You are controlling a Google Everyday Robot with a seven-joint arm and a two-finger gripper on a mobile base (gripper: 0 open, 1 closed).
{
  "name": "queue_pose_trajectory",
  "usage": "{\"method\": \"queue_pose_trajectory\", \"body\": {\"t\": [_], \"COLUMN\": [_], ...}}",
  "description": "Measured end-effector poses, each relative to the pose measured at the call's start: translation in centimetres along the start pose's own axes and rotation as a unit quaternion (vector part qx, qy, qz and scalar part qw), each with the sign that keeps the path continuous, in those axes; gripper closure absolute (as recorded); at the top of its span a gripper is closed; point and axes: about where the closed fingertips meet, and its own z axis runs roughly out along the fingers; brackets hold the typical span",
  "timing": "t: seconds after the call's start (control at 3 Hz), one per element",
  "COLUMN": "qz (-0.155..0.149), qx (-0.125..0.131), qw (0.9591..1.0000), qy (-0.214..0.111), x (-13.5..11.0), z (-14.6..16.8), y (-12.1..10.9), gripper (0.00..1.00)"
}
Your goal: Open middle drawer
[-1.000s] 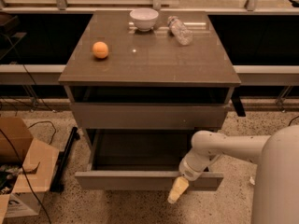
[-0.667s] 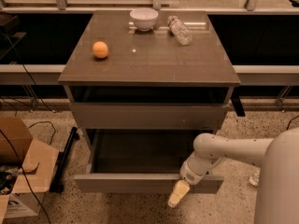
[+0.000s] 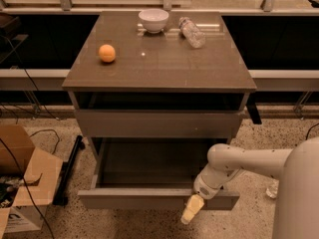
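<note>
The middle drawer (image 3: 124, 199) is pulled well out of the grey-taupe cabinet. Its flat handleless front faces the camera and its shallow grey box (image 3: 149, 161) shows nothing inside. My gripper (image 3: 192, 210) is at the right part of that drawer front, hanging down over its upper edge, with its cream tip pointing at the floor. My white arm (image 3: 249, 161) comes in from the lower right. The top drawer front (image 3: 159, 123) sits above it, under a dark gap. The bottom drawer is hidden beneath the open one.
On the cabinet top (image 3: 159, 66) are an orange (image 3: 106, 53), a white bowl (image 3: 153, 20) and a plastic bottle lying on its side (image 3: 192, 32). Cardboard boxes (image 3: 17, 178) and cables are on the floor at left. A black bar (image 3: 69, 168) lies beside the cabinet.
The drawer has slid a little further out. My gripper has moved very slightly toward the camera with the drawer front; the arm has barely moved.
</note>
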Motion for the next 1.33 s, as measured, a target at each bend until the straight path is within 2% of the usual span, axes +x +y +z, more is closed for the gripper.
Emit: {"method": "queue_pose_trajectory", "body": {"t": [0.33, 0.67, 1.0, 1.33], "qz": [0.034, 0.041, 0.09, 0.09], "qx": [-0.022, -0.025, -0.048, -0.048], "qw": [0.999, 0.9986, 0.9935, 0.9935], "qy": [0.02, 0.024, 0.05, 0.051], "x": [2.0, 2.2, 5.3, 5.1], "z": [0.7, 0.8, 1.8, 1.8], "y": [2.9, 3.2, 6.2, 6.0], "gripper": [0.0, 0.03, 0.26, 0.22]}}
